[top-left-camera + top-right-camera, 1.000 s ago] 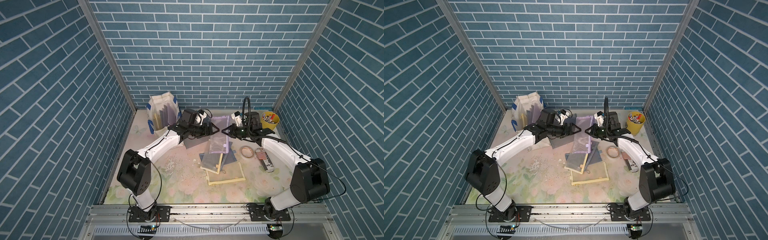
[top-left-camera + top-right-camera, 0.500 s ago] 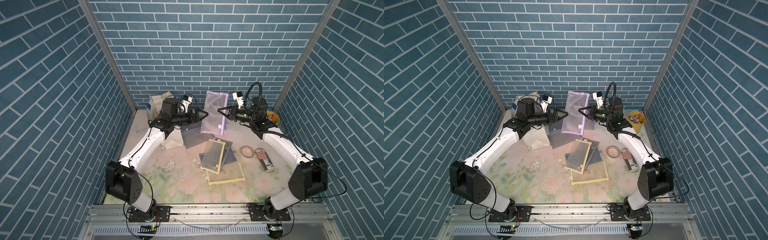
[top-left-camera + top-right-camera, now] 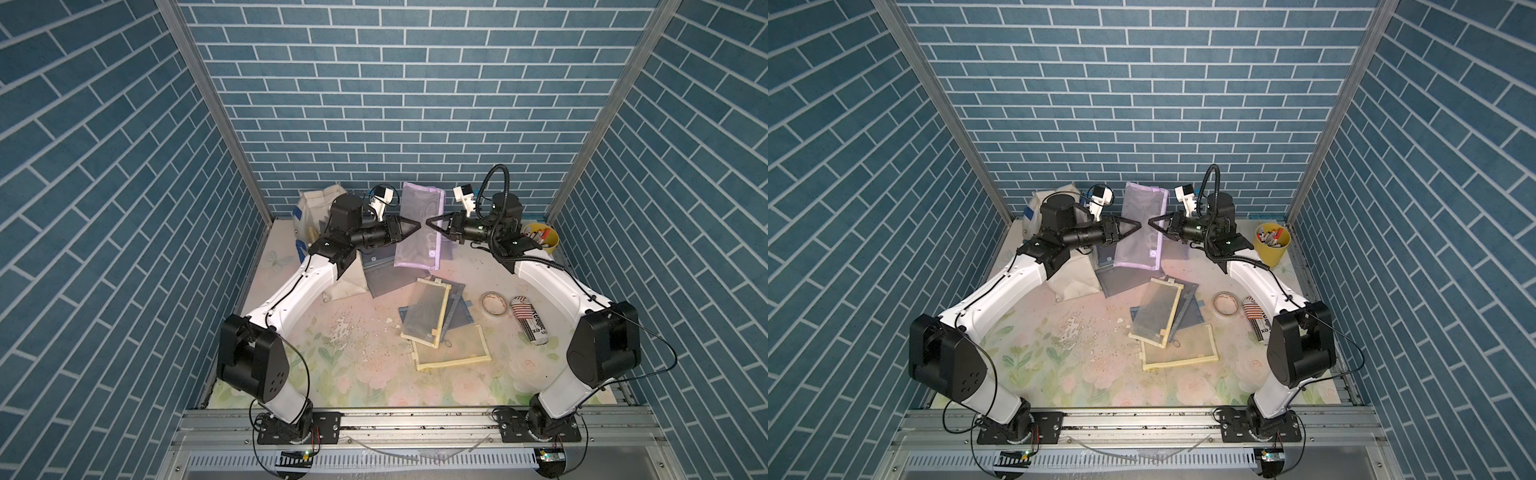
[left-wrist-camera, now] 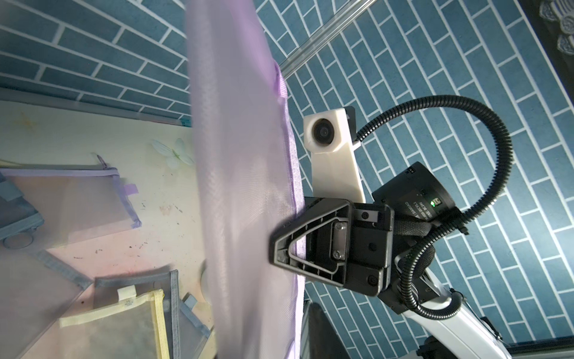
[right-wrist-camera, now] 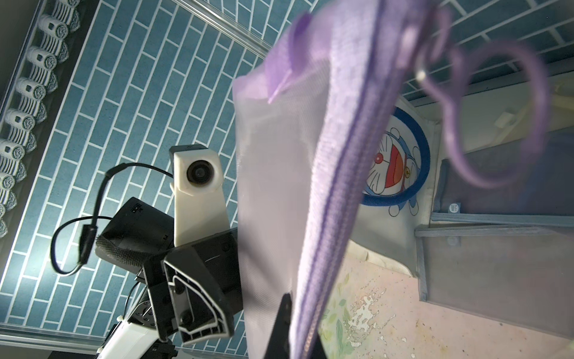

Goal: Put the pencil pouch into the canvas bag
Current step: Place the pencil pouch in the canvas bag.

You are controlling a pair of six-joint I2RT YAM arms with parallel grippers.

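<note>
Right wrist: pouch (image 5: 273,186) in right hand (image 5: 299,338)

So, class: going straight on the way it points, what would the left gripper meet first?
The purple mesh pouch, right at the tips of the left gripper, perhaps touching already. Beyond it, the right gripper holding it.

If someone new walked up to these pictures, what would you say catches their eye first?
The purple mesh pencil pouch held upright in mid-air at the back centre stands out first, with the right hand shut on one edge and the left hand at the opposite edge. At the back left sits the off-white canvas bag, and more mesh pouches lie scattered on the floral table.
</note>
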